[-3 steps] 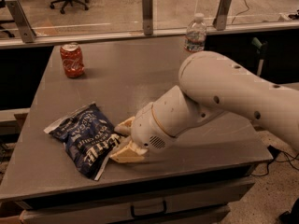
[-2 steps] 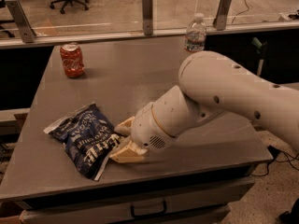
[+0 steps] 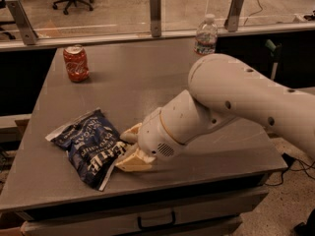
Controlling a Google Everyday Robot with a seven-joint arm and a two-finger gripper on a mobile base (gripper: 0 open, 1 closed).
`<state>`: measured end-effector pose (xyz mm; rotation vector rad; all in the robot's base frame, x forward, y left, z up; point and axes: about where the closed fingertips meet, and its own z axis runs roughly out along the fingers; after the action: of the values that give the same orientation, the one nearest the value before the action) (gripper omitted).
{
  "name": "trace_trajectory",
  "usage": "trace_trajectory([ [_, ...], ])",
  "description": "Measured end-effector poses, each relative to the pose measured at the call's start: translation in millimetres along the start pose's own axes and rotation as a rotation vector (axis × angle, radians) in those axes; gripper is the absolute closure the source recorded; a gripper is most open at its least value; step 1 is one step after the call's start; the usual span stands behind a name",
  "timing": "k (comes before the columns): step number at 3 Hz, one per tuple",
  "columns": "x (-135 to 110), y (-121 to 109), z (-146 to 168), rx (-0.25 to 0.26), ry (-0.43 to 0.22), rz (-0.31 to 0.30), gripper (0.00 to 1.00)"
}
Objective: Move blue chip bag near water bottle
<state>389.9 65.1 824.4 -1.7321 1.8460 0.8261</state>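
The blue chip bag (image 3: 87,146) lies flat on the grey table (image 3: 147,87) near its front left, white "Kettle" lettering facing up. My gripper (image 3: 126,148) is low over the table at the bag's right edge. Its two tan fingers (image 3: 132,132) stand apart, one at the far side and one at the near side of the bag's edge, touching or almost touching it. The water bottle (image 3: 205,35), clear with a white cap, stands upright at the table's far right edge, well away from the bag. My white arm reaches in from the right.
A red soda can (image 3: 76,63) stands upright at the table's far left. A glass barrier with metal posts (image 3: 155,7) runs along the far edge. The table's front edge lies just below the bag, with a drawer handle (image 3: 155,222) underneath.
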Motion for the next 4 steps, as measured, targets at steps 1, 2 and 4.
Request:
trace_trajectory([
  [1,-0.1,0.0,-0.1,0.0,0.0,0.0,1.0],
  [2,-0.2,0.1,-0.1,0.0,0.0,0.0,0.84],
  [4,-0.7,0.2,-0.6,0.0,0.0,-0.001,0.36],
])
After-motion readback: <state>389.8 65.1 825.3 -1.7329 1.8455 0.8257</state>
